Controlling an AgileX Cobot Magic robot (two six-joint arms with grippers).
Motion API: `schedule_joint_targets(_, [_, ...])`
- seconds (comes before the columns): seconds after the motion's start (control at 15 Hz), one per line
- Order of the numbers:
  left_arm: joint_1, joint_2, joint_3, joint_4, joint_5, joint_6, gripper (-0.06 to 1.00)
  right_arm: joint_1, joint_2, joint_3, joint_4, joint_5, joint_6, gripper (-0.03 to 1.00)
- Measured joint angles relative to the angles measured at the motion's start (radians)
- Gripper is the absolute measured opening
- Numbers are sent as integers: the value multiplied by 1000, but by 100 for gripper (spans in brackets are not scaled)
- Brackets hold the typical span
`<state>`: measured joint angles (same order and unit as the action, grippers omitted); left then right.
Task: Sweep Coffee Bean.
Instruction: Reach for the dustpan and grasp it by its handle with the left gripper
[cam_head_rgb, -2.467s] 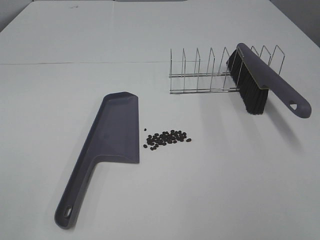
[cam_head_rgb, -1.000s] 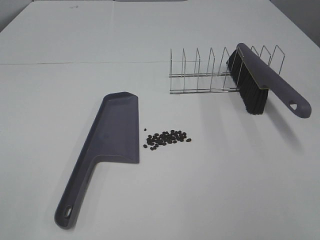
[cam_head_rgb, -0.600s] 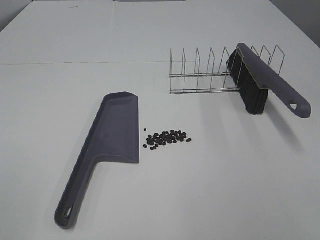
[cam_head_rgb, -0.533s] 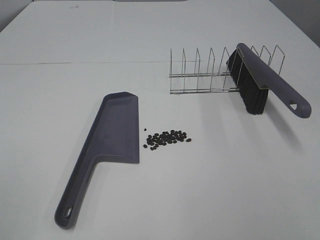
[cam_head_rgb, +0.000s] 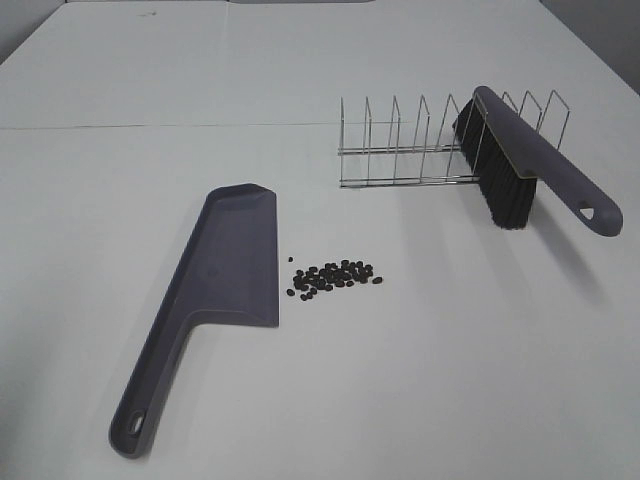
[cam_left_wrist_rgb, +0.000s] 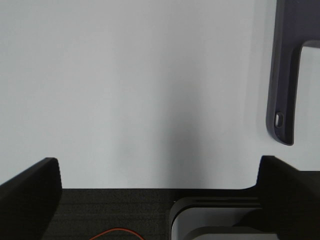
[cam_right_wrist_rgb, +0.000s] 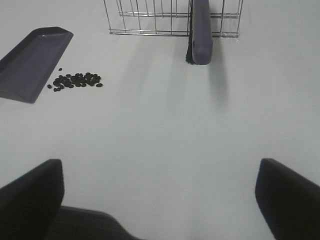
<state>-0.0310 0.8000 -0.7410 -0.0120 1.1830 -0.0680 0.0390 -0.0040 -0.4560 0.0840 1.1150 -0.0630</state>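
Coffee bean (cam_head_rgb: 335, 277) pile: unchanged. Compare the overhead view with the preceding seconds. The beans, dustpan (cam_head_rgb: 235, 262) and brush (cam_head_rgb: 523, 165) sit exactly where they sat, and neither arm has entered that view. Treat the sweep as not yet begun; no implement has been picked up.

Left gripper (cam_left_wrist_rgb: 160, 172): fingers spread wide, nothing between them. The dustpan handle lies ahead of it, off toward the right arm's side and well apart from either finger.

Right gripper (cam_right_wrist_rgb: 160, 182): fingers likewise spread wide and empty. The beans lie ahead of it, well apart, toward the left arm's side. The brush stands farther ahead, propped bristles-down in the wire rack (cam_head_rgb: 400, 155).

Bean appearance: a few dozen small, dark, oval pieces in one loose, flat cluster on the white table (cam_head_rgb: 420, 380) — no stacking visible. The cluster sits just beside the dustpan's open lip, separated from it by a narrow gap, with one or two strays at its edges. Expect the beans to roll readily under the bristles.
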Motion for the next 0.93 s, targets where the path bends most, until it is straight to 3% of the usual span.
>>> schedule_joint_targets(0.33, [-4, 271, -5, 3, -118, 0, 98, 0, 0, 0, 0, 0, 0, 94])
schedule_joint_targets(0.6, [-165, 458, -14, 17, -246, -92, 98, 0, 0, 0, 0, 0, 0, 94])
schedule_joint_targets(0.93, [-361, 675, -135, 18, -281, -201, 98, 0, 0, 0, 0, 0, 0, 94])
